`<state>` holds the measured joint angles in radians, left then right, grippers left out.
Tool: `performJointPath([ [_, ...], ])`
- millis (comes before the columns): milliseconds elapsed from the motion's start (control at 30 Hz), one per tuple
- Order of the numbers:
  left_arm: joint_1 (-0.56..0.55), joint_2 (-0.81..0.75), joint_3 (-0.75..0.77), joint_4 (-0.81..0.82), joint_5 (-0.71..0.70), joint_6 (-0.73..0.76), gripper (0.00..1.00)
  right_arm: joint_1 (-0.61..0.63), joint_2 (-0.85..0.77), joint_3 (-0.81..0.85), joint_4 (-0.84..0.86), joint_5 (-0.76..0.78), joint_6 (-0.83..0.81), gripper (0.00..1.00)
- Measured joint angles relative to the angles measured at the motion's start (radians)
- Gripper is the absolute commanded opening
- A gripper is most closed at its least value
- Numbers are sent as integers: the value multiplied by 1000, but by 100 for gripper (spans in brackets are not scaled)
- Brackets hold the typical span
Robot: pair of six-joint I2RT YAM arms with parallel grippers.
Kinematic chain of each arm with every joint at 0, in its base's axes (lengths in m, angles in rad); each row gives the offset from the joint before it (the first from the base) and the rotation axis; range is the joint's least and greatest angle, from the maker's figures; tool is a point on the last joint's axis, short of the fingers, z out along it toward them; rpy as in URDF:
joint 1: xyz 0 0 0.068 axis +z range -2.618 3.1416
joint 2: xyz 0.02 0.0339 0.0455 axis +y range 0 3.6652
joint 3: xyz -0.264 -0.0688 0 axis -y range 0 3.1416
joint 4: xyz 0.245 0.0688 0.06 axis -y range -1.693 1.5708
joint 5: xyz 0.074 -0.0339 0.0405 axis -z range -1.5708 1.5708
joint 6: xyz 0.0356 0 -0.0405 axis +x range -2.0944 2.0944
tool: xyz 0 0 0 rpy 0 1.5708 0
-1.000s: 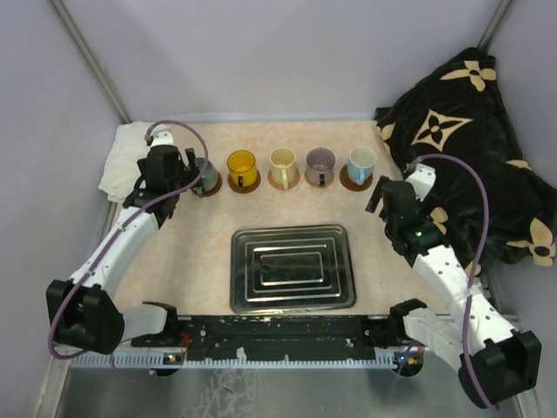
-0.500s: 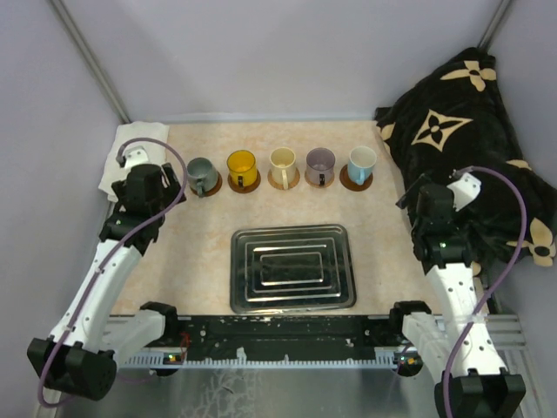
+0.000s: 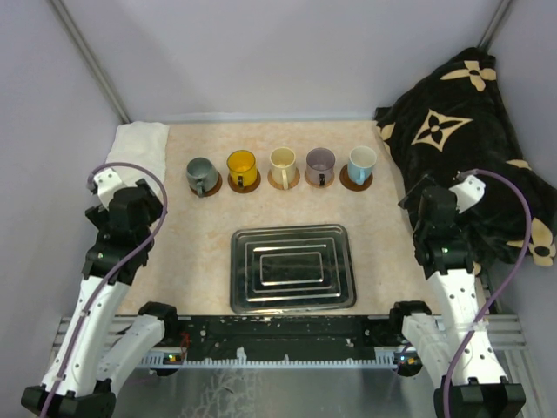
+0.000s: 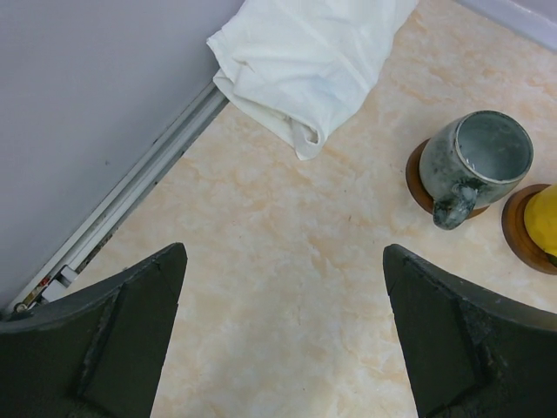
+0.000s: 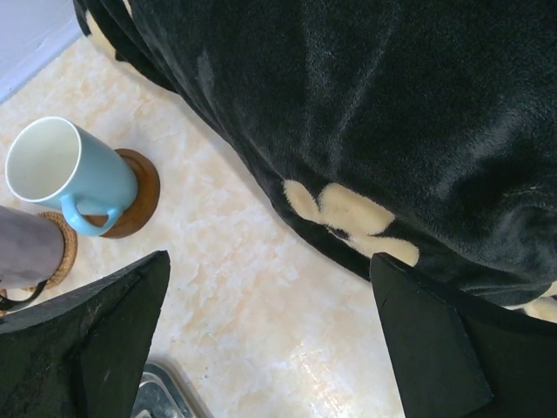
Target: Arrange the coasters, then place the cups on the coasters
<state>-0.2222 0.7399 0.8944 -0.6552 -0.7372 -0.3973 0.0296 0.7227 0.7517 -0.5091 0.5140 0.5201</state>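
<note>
Showing all 5 cups only overhead

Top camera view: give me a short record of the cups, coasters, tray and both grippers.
cups: grey cup, orange-yellow cup, cream cup, purple cup, light blue cup, one row, left to right
coasters: one under each cup
tray: metal, between row and arm bases
left gripper: open, holding nothing
right gripper: open, holding nothing

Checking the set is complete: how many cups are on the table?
5, in one far row, left to right: grey cup, orange-yellow cup, cream cup, purple cup, light blue cup. None looks hidden.
</note>
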Motion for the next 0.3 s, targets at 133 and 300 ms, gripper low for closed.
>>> performJointPath([
  [133, 0, -12, -8, -8, -16, -11, 100, 0, 0, 0, 0, -2, 0, 99],
  [300, 0, 3, -21, -26, -19, -26, 100, 0, 0, 0, 0, -2, 0, 99],
])
